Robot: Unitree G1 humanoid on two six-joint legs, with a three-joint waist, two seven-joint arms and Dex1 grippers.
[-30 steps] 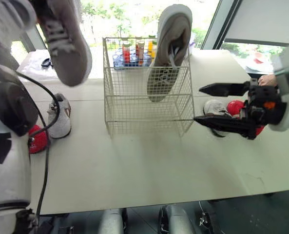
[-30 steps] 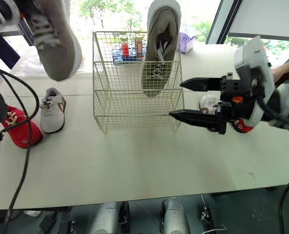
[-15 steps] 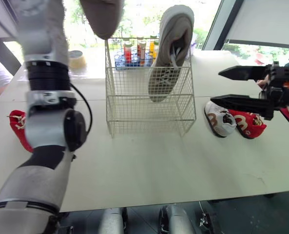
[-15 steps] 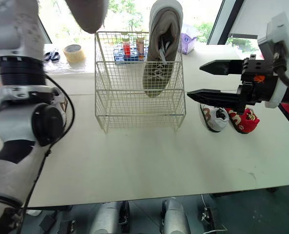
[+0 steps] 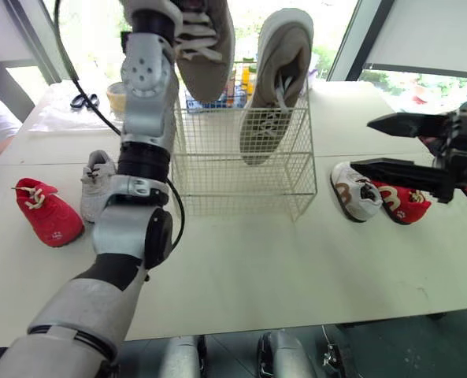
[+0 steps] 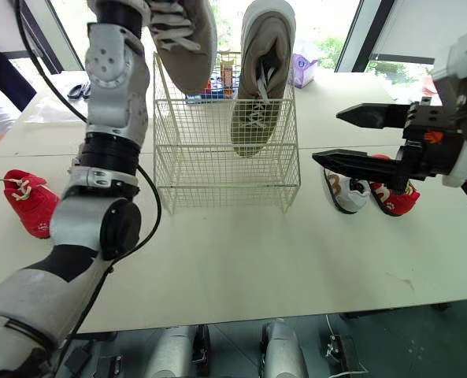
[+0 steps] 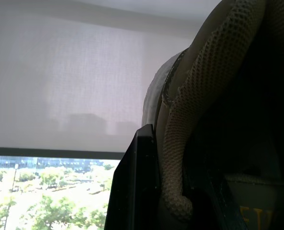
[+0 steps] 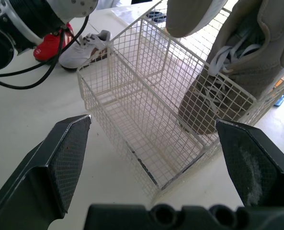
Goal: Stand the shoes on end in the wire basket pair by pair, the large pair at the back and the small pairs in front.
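1. Jaws first, from the head cameras: the right gripper (image 5: 363, 144) is seen spread wide with nothing between its fingers. It's held in the air off the right side of the wire basket (image 5: 241, 169).
2. Just under that gripper, the right white shoe (image 5: 357, 191) and the right red shoe (image 5: 402, 203) are laid side by side on the table (image 5: 257, 268), touching each other.
3. The standing grey shoe (image 5: 274, 87) is parked toe-down in the right side of the wire basket, with its heel poking well above the rim.
4. The raised grey shoe (image 5: 205, 39) is held up high on the left arm, toe pointed down over the basket's left rear corner. Whether the toe is dipped below the rim can't be told.
5. Left of the basket, the left white shoe (image 5: 97, 185) and the left red shoe (image 5: 48, 211) are lying on the table, a bit apart from each other.
6. Left wrist view: the left gripper (image 7: 173, 158) is clamped on the mesh heel collar of the raised grey shoe, one black finger (image 7: 138, 191) pressed against its outside.
7. Right wrist view: both fingers are seen far apart, and the wire basket is framed between them. The standing grey shoe is at its far corner and the raised grey shoe's toe is above it.
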